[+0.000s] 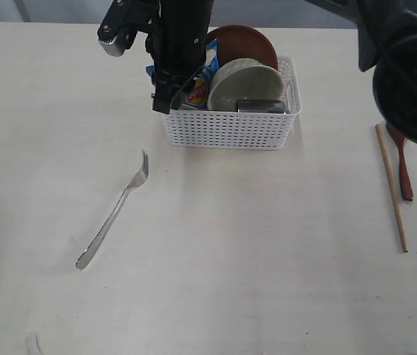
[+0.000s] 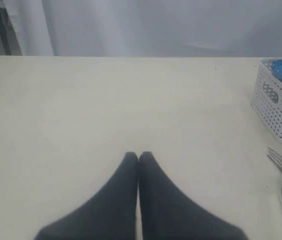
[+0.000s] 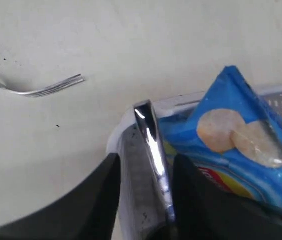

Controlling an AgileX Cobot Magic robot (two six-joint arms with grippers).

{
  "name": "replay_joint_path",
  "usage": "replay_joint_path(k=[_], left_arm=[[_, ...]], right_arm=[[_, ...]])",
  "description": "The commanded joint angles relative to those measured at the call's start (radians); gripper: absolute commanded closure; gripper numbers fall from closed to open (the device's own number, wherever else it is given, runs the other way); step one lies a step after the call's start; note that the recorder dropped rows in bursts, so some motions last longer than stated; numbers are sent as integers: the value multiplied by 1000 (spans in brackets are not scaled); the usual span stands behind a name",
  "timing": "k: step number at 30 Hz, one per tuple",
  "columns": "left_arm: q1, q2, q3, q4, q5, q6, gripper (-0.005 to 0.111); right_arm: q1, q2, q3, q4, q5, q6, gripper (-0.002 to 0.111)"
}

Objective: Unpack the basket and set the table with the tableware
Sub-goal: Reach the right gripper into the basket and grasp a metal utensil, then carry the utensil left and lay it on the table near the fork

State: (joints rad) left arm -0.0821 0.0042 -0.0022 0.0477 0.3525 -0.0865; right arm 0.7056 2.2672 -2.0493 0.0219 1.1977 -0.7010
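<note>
**Exterior view.** A white rectangular perforated plastic basket [image 1: 231,129] stands on the pale off-white surface [image 1: 268,281] toward 12 o'clock. Inside it, a pale grey-white bowl [image 1: 247,85] lies tipped on its side at the centre. A reddish-brown round plate [image 1: 247,35] stands on edge at the bowl's 12 o'clock, and a shiny steel cup [image 1: 260,106] sits at its 6 o'clock. A blue chips bag [image 1: 211,63] fills the basket's 9 o'clock end. A steel fork [image 1: 116,211] lies on the surface at 7 o'clock from the basket, well apart, tines toward it. At 3 o'clock of the surface, wooden chopsticks [image 1: 391,185] and a dark red-brown spoon [image 1: 402,166] lie side by side, the spoon partly hidden by a black arm [image 1: 408,66].

**Right wrist view.** The right end effector [image 3: 146,167] reaches into the basket's 9 o'clock end. Its fingers stand apart on either side of a steel knife [image 3: 153,142] that leans beside the bag, and they do not clamp it.

**Left wrist view.** The left end effector [image 2: 138,159] is fully closed and holds nothing.
</note>
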Motion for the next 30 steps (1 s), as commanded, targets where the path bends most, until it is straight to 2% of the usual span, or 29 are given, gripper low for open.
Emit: replay_joint_path(k=[1, 17, 19, 21, 30], left_arm=[[3, -4, 2, 8, -10, 4, 107], [3, -4, 2, 8, -10, 4, 107], [3, -4, 2, 8, -10, 4, 107], [3, -4, 2, 8, -10, 4, 107], [3, -4, 2, 8, -10, 4, 107]], right_arm=[[-6, 15, -8, -3, -19, -21, 74], [-6, 72, -8, -40, -42, -40, 75], [-6, 79, -8, -40, -42, -40, 87], [-6, 71, -8, -50, -49, -37, 108], [-6, -72, -8, -38, -45, -24, 109]])
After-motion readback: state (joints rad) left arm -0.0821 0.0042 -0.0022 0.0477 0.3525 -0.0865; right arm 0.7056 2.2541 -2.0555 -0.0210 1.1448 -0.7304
